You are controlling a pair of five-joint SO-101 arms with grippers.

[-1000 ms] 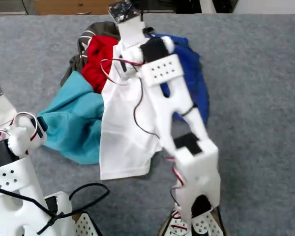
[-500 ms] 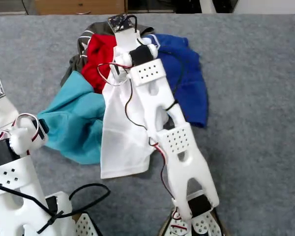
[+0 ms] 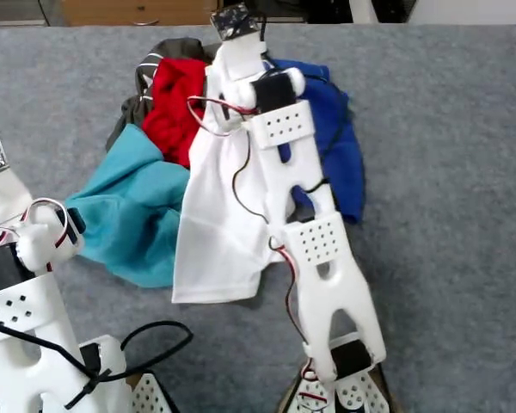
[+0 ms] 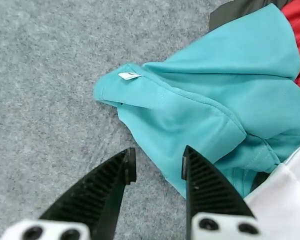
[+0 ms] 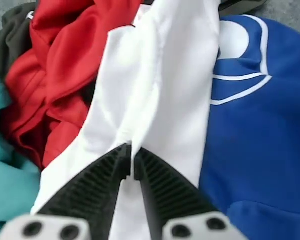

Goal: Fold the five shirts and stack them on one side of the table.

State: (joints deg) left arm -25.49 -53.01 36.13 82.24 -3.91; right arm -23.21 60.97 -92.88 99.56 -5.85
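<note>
Shirts heaped unfolded, upper centre of the high view, on grey table. White shirt on top, largest; teal shirt to its left, blue shirt to its right, red shirt above. Right gripper pinched on a white fold. Left gripper has jaws apart, beside teal hem. Risk: thin pinch slips, or lift drags red shirt along.

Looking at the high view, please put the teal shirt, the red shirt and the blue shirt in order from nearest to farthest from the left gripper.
1. The teal shirt: at the pile's left edge, just in front of the open left gripper.
2. The red shirt: farther back in the pile, beside the white shirt.
3. The blue shirt: on the pile's right side, beyond the white shirt.
</note>
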